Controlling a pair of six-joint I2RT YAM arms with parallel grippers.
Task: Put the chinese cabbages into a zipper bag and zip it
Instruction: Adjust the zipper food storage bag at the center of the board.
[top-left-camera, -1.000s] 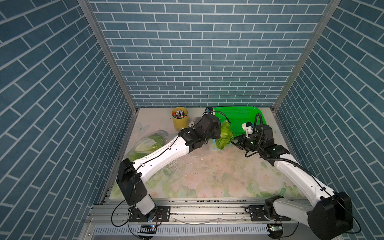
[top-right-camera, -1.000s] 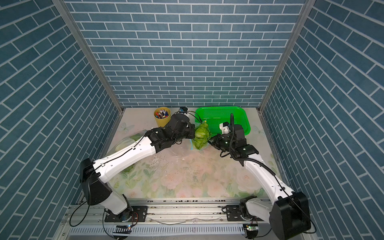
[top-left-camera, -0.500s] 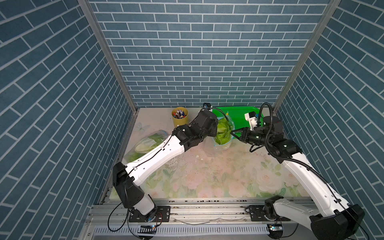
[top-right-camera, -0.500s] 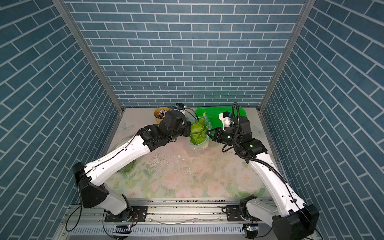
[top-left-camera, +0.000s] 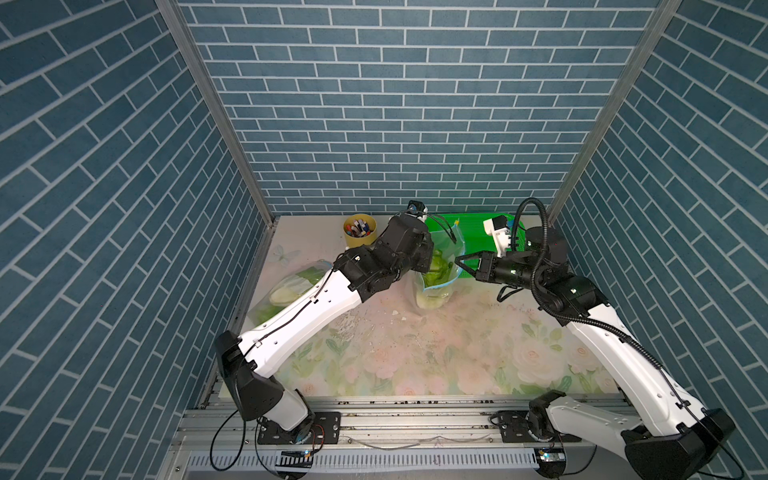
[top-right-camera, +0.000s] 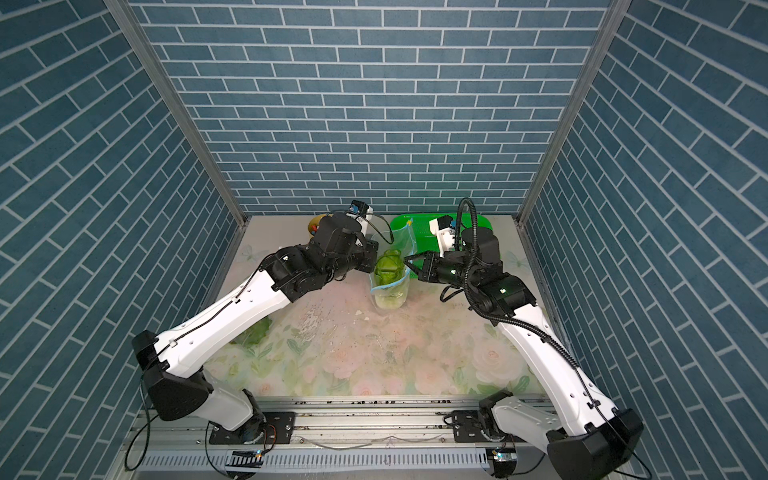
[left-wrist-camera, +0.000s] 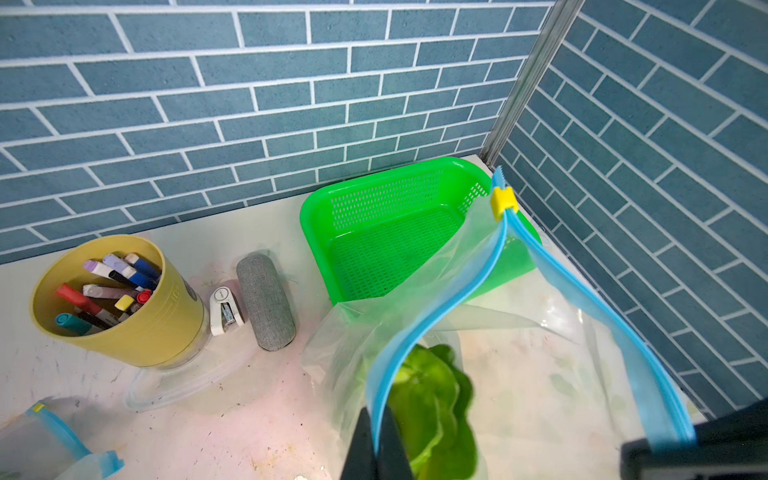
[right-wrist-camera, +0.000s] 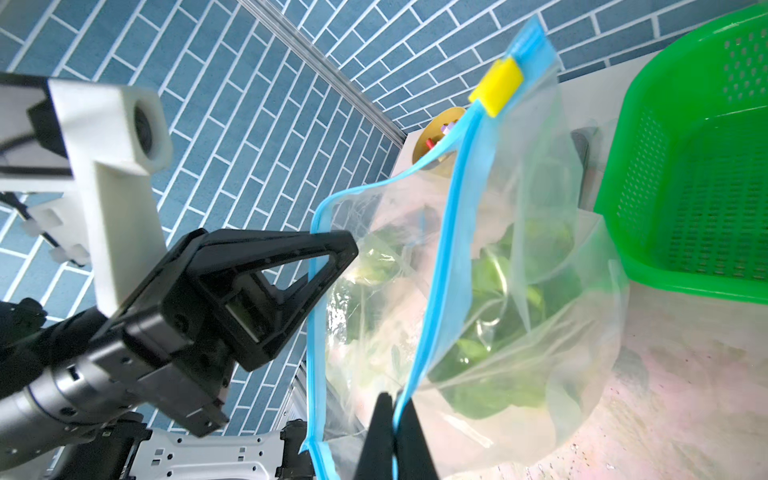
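the chinese cabbages (left-wrist-camera: 432, 399) are sitting inside the clear zipper bag (left-wrist-camera: 415, 299), which is standing upright toward the far middle of the floral table (top-left-camera: 415, 353), just on the near side of the green basket (left-wrist-camera: 374, 199). raised lettering is showing on the yellow cup (left-wrist-camera: 124, 328) of markers, but it is too small to read. the left gripper (left-wrist-camera: 376, 449) is pressing its fingers together on the bag's left lip. the right gripper (right-wrist-camera: 394, 440) is pinching the right lip the same way, so the cabbages are sitting between and lower than the two grippers, with the mouth held apart above them. the two blue zipper strips (left-wrist-camera: 498, 245) are meeting at the yellow slider (left-wrist-camera: 503, 202) at the far end of the mouth. the cabbages are showing crinkly bright green leaves toward the top and paler, whitish parts at the bottom of the bag. how many heads there are i cannot tell through the plastic. a white stapler (left-wrist-camera: 224, 307) and a grey case (left-wrist-camera: 266, 301) are lying beside the cup, and a second clear bag (top-left-camera: 295, 282) with green and white contents is lying flat at the left edge.
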